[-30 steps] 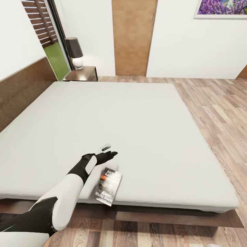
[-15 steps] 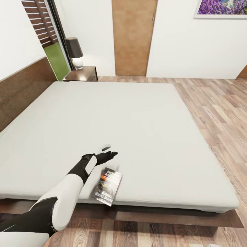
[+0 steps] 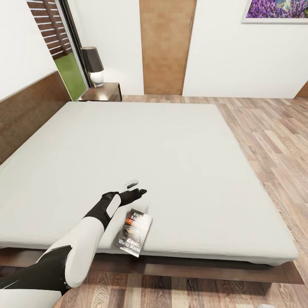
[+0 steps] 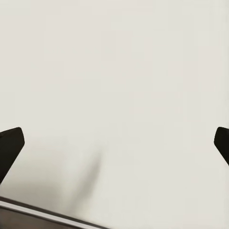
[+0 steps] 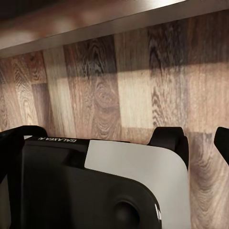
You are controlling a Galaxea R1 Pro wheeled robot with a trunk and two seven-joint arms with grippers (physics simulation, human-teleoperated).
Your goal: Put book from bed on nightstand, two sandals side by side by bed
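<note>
White-walled bedroom (image 3: 239,55) with brown plank floor (image 3: 273,141), a wooden door (image 3: 167,47) on the far wall and a lavender picture (image 3: 276,10) at the upper right. Large bed (image 3: 171,141) across most of the head view, pale grey mattress bare but for the book (image 3: 134,232) lying flat near its closest edge, cover up, its lower corner just over the rim. Dark headboard (image 3: 25,111) along the left side. Beyond the far-left corner of the bed, a nightstand (image 3: 105,92) carrying a dark-shaded lamp (image 3: 93,65), next to a tall window (image 3: 64,47).

Left gripper (image 3: 134,187) stretched out low over the mattress, just beside the book and a little farther in, not touching it. Jaws apart, holding nothing; in the left wrist view, dark fingertips (image 4: 10,145) wide at either edge with plain mattress (image 4: 114,95) between them.

Right wrist view: wood planks (image 5: 105,95), a pale ledge along one side, and the robot's own grey and black body (image 5: 95,186) close up. The right jaws stand wide apart.
</note>
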